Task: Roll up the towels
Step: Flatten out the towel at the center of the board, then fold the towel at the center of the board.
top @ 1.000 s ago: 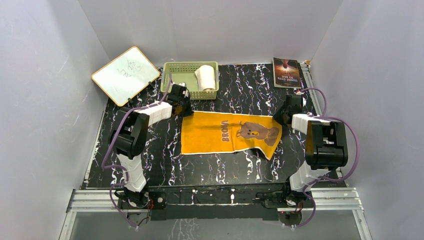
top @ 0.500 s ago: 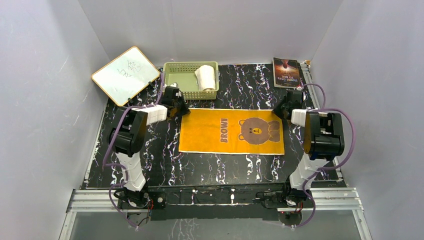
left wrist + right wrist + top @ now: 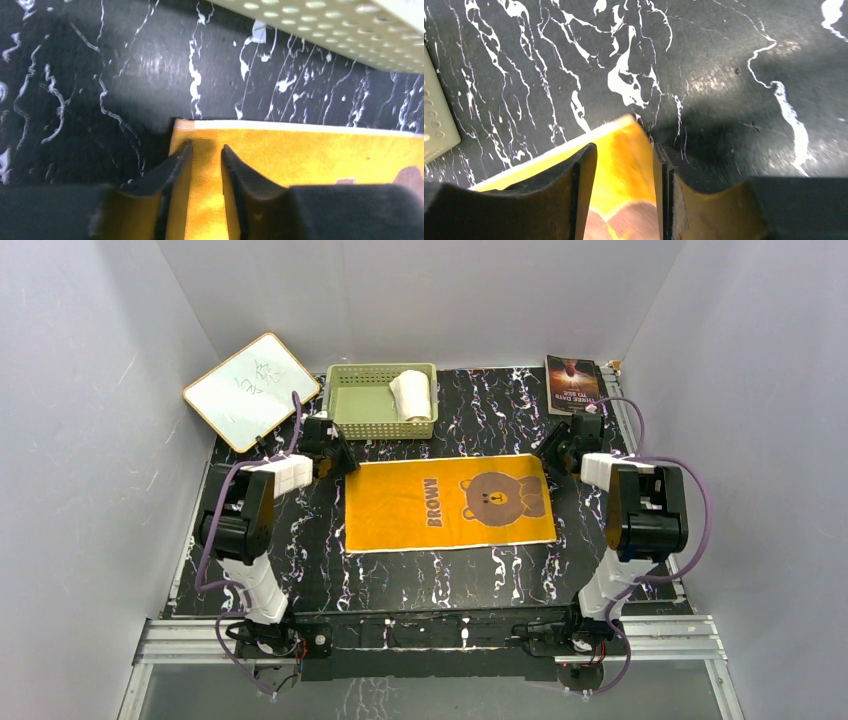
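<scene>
Orange-faced towel [image 3: 450, 505] lies flat mid-worktop [image 3: 450, 575], presumably spread for rolling, with left gripper [image 3: 206, 147] and right gripper [image 3: 624, 147] astride its far corners, jaws narrow, pinch unconfirmed; beyond, white towel [image 3: 411, 393] sits rolled in the basket [image 3: 345, 370].

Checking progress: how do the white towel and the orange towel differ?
The white towel is rolled, inside the basket; the orange towel lies flat on the table. The white towel is plain; the orange towel has a bear print. The left gripper and right gripper sit at the orange towel's far corners, away from the white towel. Both are cloth.
</scene>
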Available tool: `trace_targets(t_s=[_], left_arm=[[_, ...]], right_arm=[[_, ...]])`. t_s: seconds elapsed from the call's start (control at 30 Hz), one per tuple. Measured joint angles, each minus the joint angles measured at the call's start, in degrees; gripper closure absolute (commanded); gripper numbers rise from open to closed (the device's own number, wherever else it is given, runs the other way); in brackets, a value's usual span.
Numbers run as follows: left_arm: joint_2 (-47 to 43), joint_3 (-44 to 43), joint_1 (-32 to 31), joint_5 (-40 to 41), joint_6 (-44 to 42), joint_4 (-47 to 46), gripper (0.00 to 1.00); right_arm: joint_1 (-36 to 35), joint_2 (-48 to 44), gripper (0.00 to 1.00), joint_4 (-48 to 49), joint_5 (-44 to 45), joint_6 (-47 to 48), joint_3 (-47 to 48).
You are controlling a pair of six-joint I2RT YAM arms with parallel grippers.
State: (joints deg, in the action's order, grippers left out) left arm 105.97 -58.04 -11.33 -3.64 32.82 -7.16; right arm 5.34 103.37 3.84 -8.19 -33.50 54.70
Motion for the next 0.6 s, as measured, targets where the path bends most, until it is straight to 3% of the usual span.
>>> trace_targets(t_s=[0.07, 0.13, 0.6], left_arm=[[-2.5, 1.4, 0.0, 0.0, -0.9, 0.9, 0.35], [-4.7, 1.6, 0.0, 1.1, -2.2, 2.9, 0.32], [-5.7, 0.9, 0.4, 8.9, -10.3, 10.7, 0.31]], right_arm=[[-0.3, -2.4, 0.51, -1.2, 0.8, 1.4, -0.8], [-0.2, -4.7, 0.51, -2.3, 2.3, 2.8, -0.9], [-1.8, -4.0, 0.5, -3.8, 8.2, 12.8, 0.4]])
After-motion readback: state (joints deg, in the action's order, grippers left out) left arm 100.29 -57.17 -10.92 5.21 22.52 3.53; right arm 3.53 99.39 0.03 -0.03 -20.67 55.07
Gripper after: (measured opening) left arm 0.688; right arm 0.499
